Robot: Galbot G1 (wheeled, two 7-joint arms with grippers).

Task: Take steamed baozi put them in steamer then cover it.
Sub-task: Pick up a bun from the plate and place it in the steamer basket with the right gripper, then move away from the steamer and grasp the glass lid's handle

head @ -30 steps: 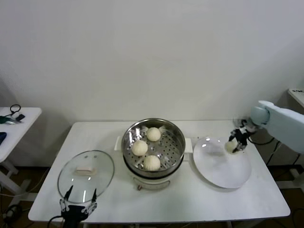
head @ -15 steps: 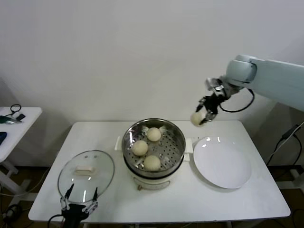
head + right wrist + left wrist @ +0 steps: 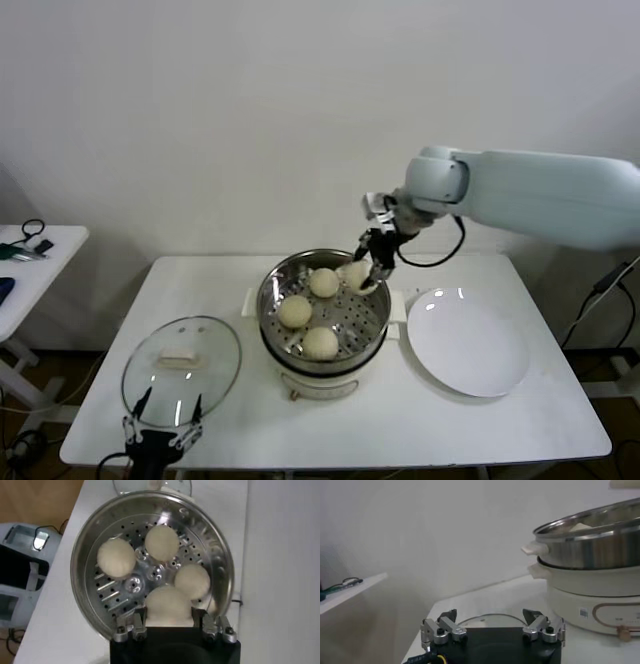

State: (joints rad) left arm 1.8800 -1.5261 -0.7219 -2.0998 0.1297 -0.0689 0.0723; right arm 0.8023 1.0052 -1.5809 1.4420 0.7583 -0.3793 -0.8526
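The shiny steel steamer (image 3: pixel 372 282) sits on its white pot base at the table's middle, with three cream baozi (image 3: pixel 294 311) on its perforated floor. My right gripper (image 3: pixel 366 272) is shut on a fourth baozi (image 3: pixel 354 274) and holds it over the steamer's far right part. The right wrist view shows this baozi (image 3: pixel 169 606) between the fingers, above the steamer (image 3: pixel 90 540) and the three buns (image 3: pixel 116 558). The glass cover (image 3: pixel 181 368) with its white handle lies flat on the table at the front left. My left gripper (image 3: pixel 160 421) is open, parked at the table's front edge by the cover.
An empty white plate (image 3: pixel 468 345) lies to the right of the steamer. A small side table (image 3: pixel 35 262) with cables stands at the far left. In the left wrist view the steamer (image 3: pixel 592 540) rises to one side on its pot base (image 3: pixel 600 602).
My right arm has carried the baozi from over the plate, up and leftward, then down over the steamer's right part. The left arm has not moved.
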